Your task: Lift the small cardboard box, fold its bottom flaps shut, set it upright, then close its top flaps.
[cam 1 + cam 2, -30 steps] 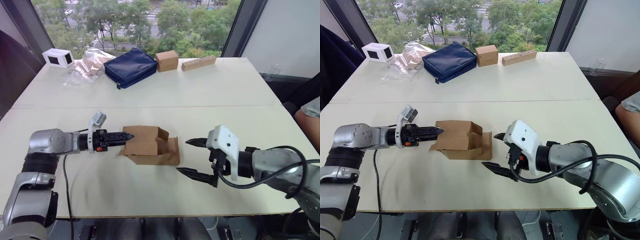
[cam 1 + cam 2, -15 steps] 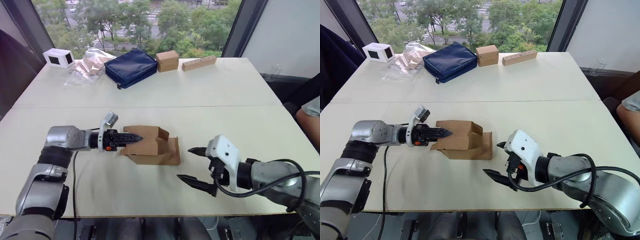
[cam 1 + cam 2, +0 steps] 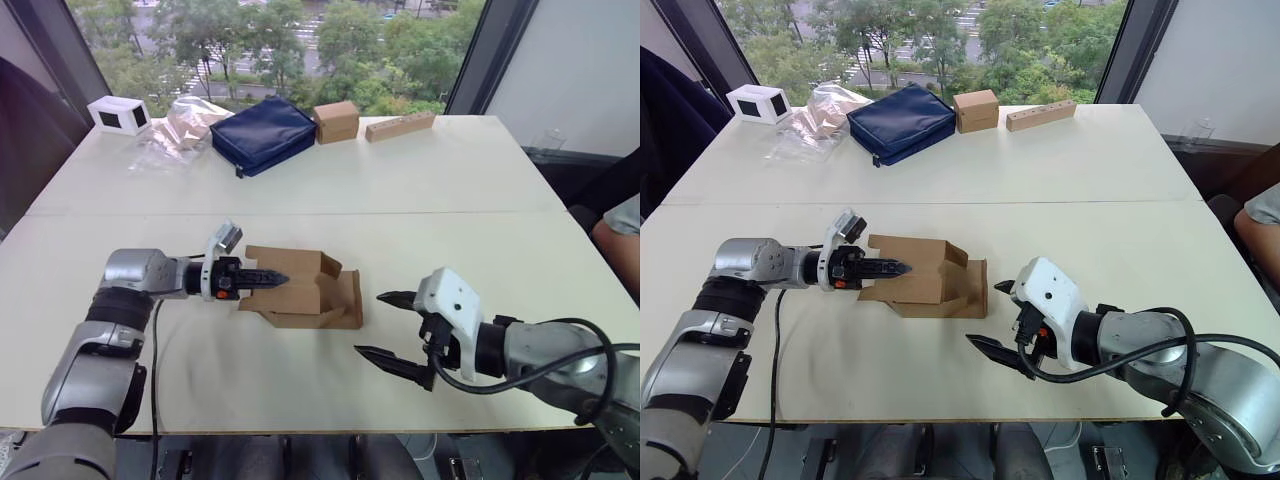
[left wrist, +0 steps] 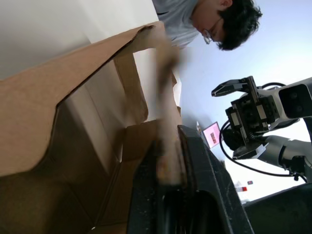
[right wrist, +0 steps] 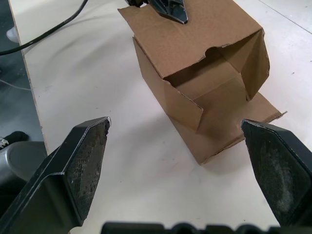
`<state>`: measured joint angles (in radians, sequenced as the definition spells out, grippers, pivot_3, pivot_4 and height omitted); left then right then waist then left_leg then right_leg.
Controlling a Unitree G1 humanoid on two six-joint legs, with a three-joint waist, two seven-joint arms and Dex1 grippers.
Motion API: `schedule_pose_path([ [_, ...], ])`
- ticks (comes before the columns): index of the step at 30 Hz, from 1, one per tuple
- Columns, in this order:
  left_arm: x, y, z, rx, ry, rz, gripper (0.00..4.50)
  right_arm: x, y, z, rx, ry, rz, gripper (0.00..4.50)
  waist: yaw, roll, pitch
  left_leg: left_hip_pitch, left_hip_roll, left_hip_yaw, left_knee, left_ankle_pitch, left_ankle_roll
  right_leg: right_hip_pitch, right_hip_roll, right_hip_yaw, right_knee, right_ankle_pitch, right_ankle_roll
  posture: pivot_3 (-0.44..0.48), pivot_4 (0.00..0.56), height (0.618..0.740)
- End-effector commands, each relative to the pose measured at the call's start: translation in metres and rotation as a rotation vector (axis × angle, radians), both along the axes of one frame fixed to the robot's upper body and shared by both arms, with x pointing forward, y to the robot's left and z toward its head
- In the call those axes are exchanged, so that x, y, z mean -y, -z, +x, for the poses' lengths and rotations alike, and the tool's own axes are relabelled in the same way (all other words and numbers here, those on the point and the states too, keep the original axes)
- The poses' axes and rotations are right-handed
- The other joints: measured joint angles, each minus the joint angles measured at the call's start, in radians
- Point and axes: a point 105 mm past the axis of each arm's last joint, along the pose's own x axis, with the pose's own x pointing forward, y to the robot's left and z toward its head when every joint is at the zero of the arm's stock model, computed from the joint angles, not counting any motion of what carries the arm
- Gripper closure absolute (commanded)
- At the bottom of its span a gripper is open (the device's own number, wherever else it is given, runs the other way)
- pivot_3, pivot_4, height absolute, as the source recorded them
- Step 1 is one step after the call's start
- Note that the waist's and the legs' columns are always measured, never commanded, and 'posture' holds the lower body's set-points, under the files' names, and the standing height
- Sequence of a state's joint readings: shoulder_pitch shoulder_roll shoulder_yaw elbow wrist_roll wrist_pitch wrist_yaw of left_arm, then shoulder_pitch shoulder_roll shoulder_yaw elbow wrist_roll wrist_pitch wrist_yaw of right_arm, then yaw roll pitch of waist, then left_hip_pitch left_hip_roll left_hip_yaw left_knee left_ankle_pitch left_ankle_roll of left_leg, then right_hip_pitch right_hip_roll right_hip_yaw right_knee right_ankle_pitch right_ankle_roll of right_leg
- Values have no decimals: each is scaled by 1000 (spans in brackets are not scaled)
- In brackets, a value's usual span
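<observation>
The tabletop fills most of the frame, pale and wide. Along its upper edge, upper left to upper centre: a white box, a clear bag, a navy pouch, a second carton and a tan block (none matter here).

The box lies on its side at centre frame, slightly left of middle, resting on the tabletop. Its open end faces the right of the frame, w/ one flap spread flat on the tabletop and shorter flaps splayed around the mouth.

Left gripper comes in from the left of the frame, fingers clenched on a cardboard panel at the box's near-left wall; wrist view shows the edge pinched between them.

Right gripper sits lower right of centre, fingers released and spread wide, near the box but apart from it.

Key relation: box mouth and loose flaps point straight at the right gripper, along the box's left-to-right axis. The left arm already holds it, so lifting looks like the left's job and flap folding the right's (judgement only).
</observation>
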<state>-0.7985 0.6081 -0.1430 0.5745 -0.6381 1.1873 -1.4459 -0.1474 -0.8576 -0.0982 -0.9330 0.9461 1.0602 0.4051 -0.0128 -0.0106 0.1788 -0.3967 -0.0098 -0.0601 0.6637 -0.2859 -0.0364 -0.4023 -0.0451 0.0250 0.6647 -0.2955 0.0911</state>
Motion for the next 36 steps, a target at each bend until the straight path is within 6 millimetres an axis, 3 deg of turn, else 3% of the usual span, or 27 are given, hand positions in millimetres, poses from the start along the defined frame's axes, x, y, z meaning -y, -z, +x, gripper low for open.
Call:
schedule_pose_path([
  [1, -4, -24, 1, 133, 17, -51, 4476, 2, -18, 5, 52, 21, 99, 0, 0, 0, 0, 0, 0, 0, 0, 0, 0, 0, 0, 0, 0, 0, 0, 0, 150, 740],
  [3, -5, -39, 9, 241, -3, -60, 4476, 6, -39, 15, 81, 64, 252, 0, 0, 0, 0, 0, 0, 0, 0, 0, 0, 0, -1, 0, 0, 0, 0, 0, 150, 740],
  [6, -1, -82, 24, 533, -47, -54, 4476, 26, -87, 44, 212, 210, 559, 0, 0, -2, 1, 0, 2, 0, 1, 0, 0, 0, -1, 0, 0, 0, 0, 0, 150, 740],
  [9, 6, -122, 26, 704, -85, -114, 4500, 41, -120, 61, 282, 291, 783, 806, 4, -2, 1, -2, 1, 0, 1, 1, -1, -1, -1, 0, 0, 0, 0, 0, 150, 740],
  [14, 14, -145, 11, 794, -51, -160, 4500, 39, -143, 79, 325, 303, 854, 2725, -5, 0, 0, -6, -1, 1, 1, 0, -1, -6, -2, 0, 1, 0, 0, 0, 150, 740],
  [19, 18, -164, 1, 884, -42, -180, 4500, 21, -169, 95, 402, 261, 840, 4476, -8, 0, 0, -8, 1, 1, 2, 2, -2, -10, 0, 1, 4, 1, 0, 0, 150, 740],
  [27, 19, -177, -9, 941, -7, -186, 4500, -6, -159, 95, 435, 164, 722, 4476, -4, 0, 0, -9, -1, 1, 3, 2, -2, -10, 0, 0, 4, 1, 0, 0, 150, 740],
  [36, 18, -175, -13, 942, 42, -165, 4500, -28, -147, 90, 397, 73, 674, 4476, -7, 0, 0, -9, 0, 1, 3, 2, -2, -10, 1, 0, 4, 1, 0, 0, 150, 740],
])
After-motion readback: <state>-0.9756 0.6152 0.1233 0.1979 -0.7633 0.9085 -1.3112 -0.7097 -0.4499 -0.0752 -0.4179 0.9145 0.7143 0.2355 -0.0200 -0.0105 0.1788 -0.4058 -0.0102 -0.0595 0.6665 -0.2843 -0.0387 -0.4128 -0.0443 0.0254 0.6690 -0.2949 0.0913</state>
